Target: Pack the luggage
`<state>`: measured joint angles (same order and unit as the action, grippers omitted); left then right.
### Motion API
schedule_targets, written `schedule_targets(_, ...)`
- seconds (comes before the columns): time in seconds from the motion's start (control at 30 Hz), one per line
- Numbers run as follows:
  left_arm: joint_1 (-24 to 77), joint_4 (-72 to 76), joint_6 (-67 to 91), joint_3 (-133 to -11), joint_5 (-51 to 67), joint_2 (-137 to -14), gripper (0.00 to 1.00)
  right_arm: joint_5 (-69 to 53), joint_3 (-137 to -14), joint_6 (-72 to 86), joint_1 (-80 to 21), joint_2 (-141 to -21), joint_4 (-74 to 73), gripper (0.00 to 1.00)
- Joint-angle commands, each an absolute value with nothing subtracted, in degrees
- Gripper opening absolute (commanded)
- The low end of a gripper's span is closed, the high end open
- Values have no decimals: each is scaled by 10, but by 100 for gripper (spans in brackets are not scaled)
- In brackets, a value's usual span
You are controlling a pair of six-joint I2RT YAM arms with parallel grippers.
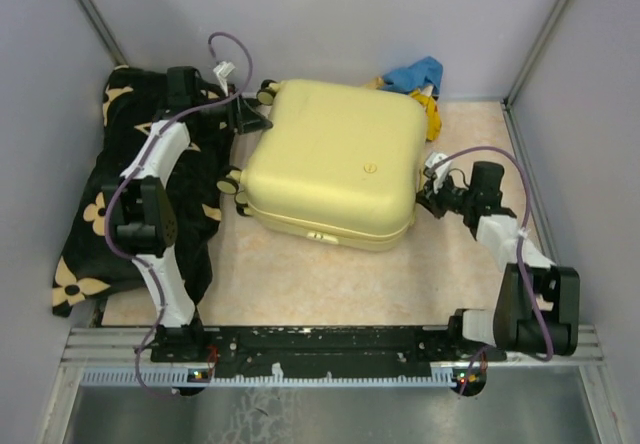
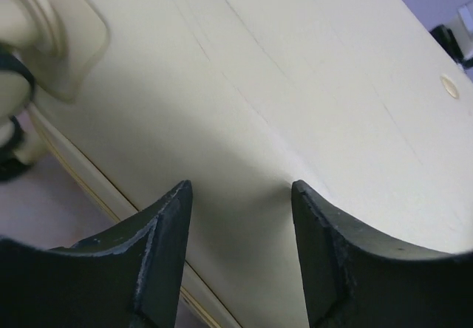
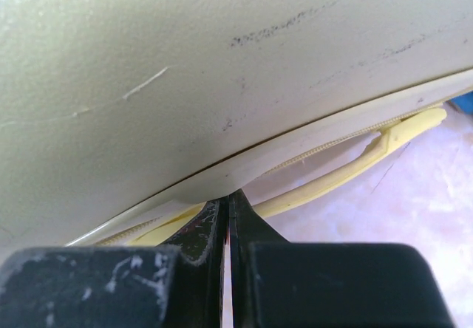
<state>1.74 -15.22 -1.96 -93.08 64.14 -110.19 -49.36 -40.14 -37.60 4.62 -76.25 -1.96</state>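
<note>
The pale-yellow luggage (image 1: 335, 159) lies flat in the middle of the table with its lid down and its black wheels (image 1: 232, 179) to the left. My left gripper (image 1: 250, 119) is open at the luggage's far left corner; in the left wrist view its fingers (image 2: 238, 188) hover just over the yellow shell (image 2: 310, 84) with nothing between them. My right gripper (image 1: 425, 196) is shut at the luggage's right side. In the right wrist view its tips (image 3: 229, 195) touch the lower edge of the upper shell (image 3: 185, 62) at the seam, beside the yellow handle (image 3: 347, 176).
A black blanket with tan flowers (image 1: 120, 184) lies crumpled along the left wall under the left arm. Blue and yellow cloth (image 1: 415, 76) sits behind the luggage at the back. Grey walls close in on the left, back and right.
</note>
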Motion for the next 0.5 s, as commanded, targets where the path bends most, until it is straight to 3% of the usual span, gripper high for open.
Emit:
schedule_targets(0.0, 115, -225, -97, -1035, 624, -1277, 56, -559, -364, -277, -15, -683, 37, 0)
schedule_targets(0.13, 116, -255, -94, -1194, 583, -1366, 51, -534, -344, -245, -46, -640, 38, 0)
schedule_targets(0.23, 107, -225, -82, -1240, 532, -1364, 52, -502, -328, -218, -75, -618, 52, 0)
schedule_targets(0.47, 30, -176, 15, -1152, 376, -1199, 83, -407, -290, -138, -145, -583, 91, 0)
